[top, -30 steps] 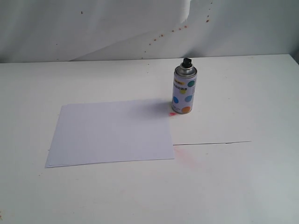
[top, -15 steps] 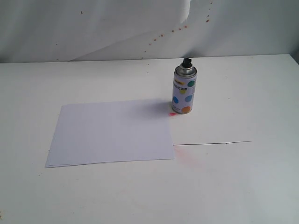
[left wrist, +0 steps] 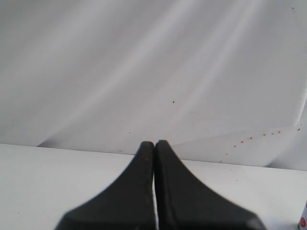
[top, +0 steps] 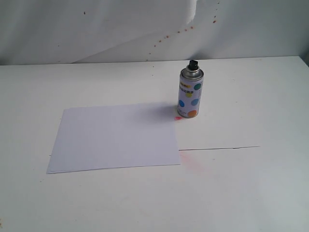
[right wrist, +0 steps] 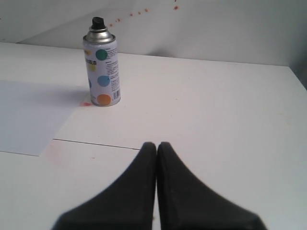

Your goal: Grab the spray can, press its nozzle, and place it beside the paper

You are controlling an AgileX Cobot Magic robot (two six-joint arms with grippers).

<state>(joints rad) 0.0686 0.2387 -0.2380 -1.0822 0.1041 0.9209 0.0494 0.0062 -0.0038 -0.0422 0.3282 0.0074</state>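
The spray can (top: pixel 191 92) stands upright on the white table, white with coloured dots, a silver shoulder and a black nozzle. It is just off the far right corner of the paper (top: pixel 115 137), a flat white sheet. The right wrist view shows the spray can (right wrist: pixel 101 72) well ahead of my right gripper (right wrist: pixel 156 145), which is shut and empty, with the paper (right wrist: pixel 29 115) off to one side. My left gripper (left wrist: pixel 154 143) is shut and empty, facing the wrinkled backdrop. Neither gripper appears in the exterior view.
A thin dark seam (top: pixel 219 148) crosses the table right of the paper, with a faint pink stain (top: pixel 193 164) near it. A small pink mark (top: pixel 178 118) lies at the can's base. The wrinkled white backdrop (top: pixel 96 29) carries red specks.
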